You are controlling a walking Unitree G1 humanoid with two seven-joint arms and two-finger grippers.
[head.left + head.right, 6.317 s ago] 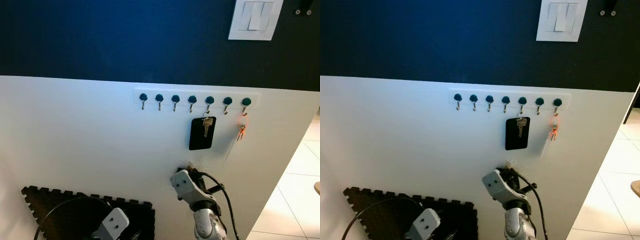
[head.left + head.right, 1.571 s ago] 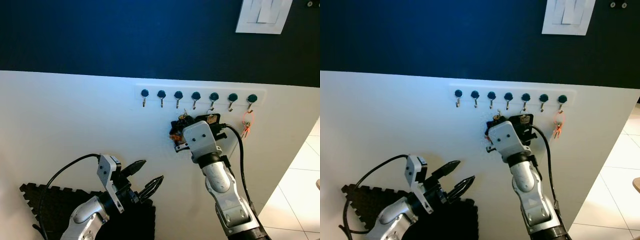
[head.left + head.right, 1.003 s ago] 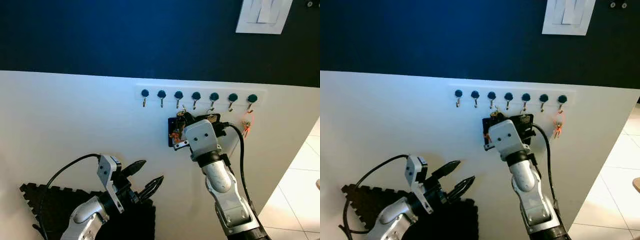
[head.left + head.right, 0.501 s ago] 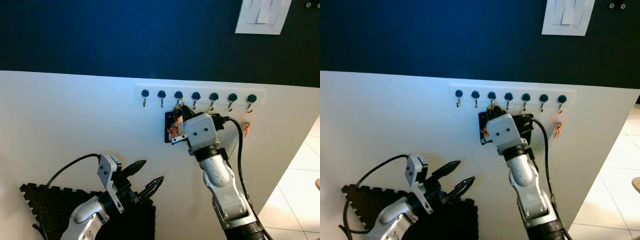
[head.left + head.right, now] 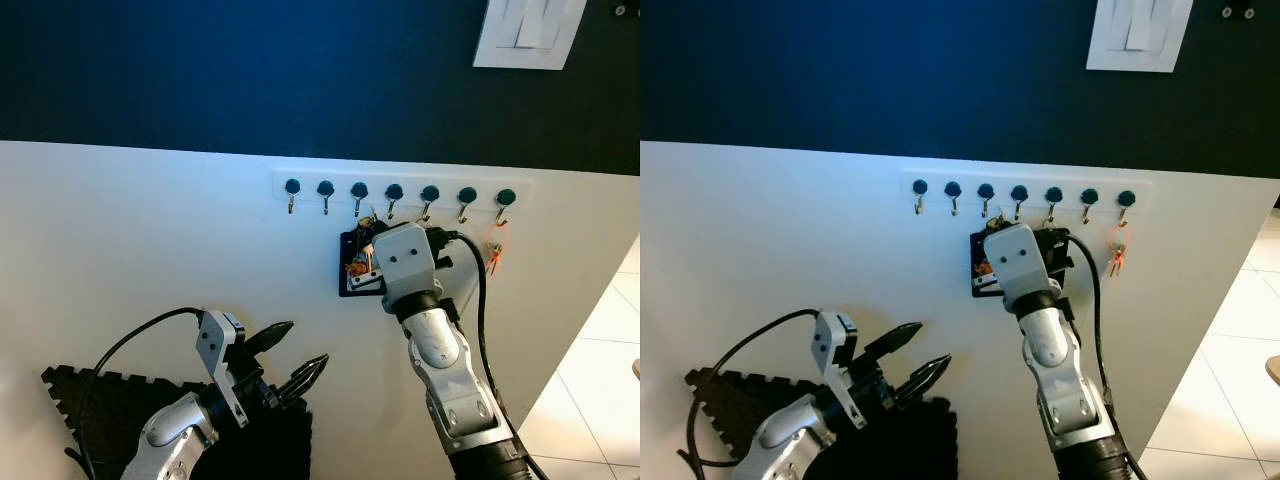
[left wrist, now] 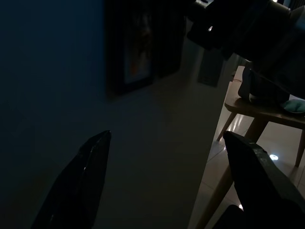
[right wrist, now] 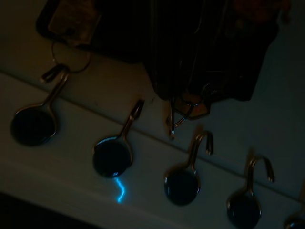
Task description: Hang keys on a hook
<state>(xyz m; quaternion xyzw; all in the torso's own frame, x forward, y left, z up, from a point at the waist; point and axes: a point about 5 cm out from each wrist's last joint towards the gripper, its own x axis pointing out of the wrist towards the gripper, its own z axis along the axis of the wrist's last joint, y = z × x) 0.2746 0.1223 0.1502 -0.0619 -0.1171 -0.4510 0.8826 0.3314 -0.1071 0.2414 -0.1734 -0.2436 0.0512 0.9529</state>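
1. We are raising the right end effector (image 5: 366, 232) to the hook rail (image 5: 400, 188) in the upper middle of the left eye frame, and we judge that we are in the step of slipping a key ring over a hook.
2. To do this well, we are thinking the ring should come up just past a hook tip, press toward the wall, then drop so the hook catches it before the fingers let go.
3. In the right wrist view the keys (image 7: 190, 102) are sitting at the centre of the frame, their ring (image 7: 177, 119) hanging just beside the tip of one hook (image 7: 200, 143) and not yet over it, as far as the dim picture lets us tell.
4. The right end effector is clamped on the keys; its dark fingers are closing around them in the upper middle of that view.
5. A black tag (image 5: 352, 270) is lying against the wall just left of and below the end effector in the left eye frame.
6. An orange key set (image 5: 492, 250) is already hanging from the hook furthest right, well apart from our work.
7. The left end effector (image 5: 295, 362) is hovering in the lower left of the frame with its fingers apart, holding nothing.
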